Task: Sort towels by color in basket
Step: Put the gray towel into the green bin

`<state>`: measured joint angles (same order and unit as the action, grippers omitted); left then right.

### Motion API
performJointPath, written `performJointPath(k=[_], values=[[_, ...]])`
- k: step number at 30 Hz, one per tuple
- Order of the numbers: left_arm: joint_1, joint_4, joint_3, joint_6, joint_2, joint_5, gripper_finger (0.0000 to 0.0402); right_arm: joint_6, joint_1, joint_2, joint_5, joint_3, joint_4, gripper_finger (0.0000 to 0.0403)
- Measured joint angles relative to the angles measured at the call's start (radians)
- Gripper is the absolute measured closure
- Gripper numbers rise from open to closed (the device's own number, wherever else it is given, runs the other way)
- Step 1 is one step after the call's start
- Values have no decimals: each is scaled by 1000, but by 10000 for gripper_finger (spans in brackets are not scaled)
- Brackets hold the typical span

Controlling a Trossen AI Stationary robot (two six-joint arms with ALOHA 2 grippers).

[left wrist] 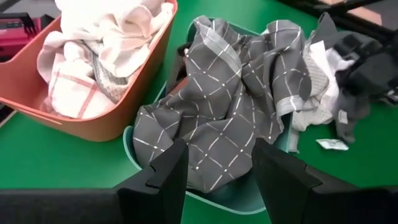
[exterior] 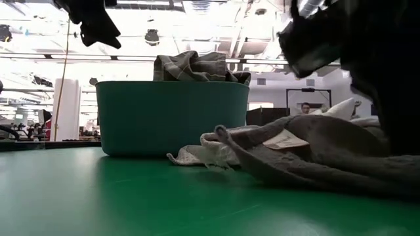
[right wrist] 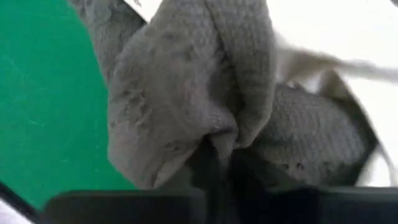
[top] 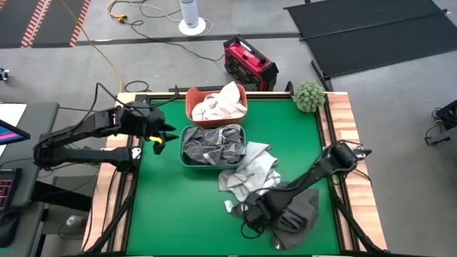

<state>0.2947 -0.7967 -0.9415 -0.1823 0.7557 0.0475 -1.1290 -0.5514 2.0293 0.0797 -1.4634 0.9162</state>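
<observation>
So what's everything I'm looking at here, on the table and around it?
Orange tub: one, far side of the table, holding white towels.
Teal tub: one, mid-table, just in front of the orange tub, holding a grey checked towel.
Light grey towel: one, loose on the table beside the teal tub.
Dark grey towel: one, near edge, at the right gripper.
Green ball: one, fuzzy, far right corner.
Red case: one, on the floor behind the table.
Table: one, green top with wood edging.
Left gripper: jaws open, empty, left of the tubs.
Right gripper: jaws shut on the dark grey towel.
</observation>
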Motion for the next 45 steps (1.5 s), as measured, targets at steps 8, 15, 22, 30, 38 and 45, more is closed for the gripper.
performJointPath(k=[8,15,22,30,38,45], values=[[0,13,0,-26,-86,0,235,58,68,-110,-18,-1,-83,370],[0,193,0,-16,-144,25,235,214,149,-356,-236,-32,-250,371],[0,346,0,-23,-147,53,235,430,239,-554,-333,-33,-527,371],[0,346,0,-32,-133,53,235,873,326,-647,-434,-33,-1038,371],[0,457,0,-21,-134,52,235,1126,407,-650,-306,-34,-1451,371],[0,505,0,-67,-73,52,235,1039,475,-574,-287,-34,-1444,371]])
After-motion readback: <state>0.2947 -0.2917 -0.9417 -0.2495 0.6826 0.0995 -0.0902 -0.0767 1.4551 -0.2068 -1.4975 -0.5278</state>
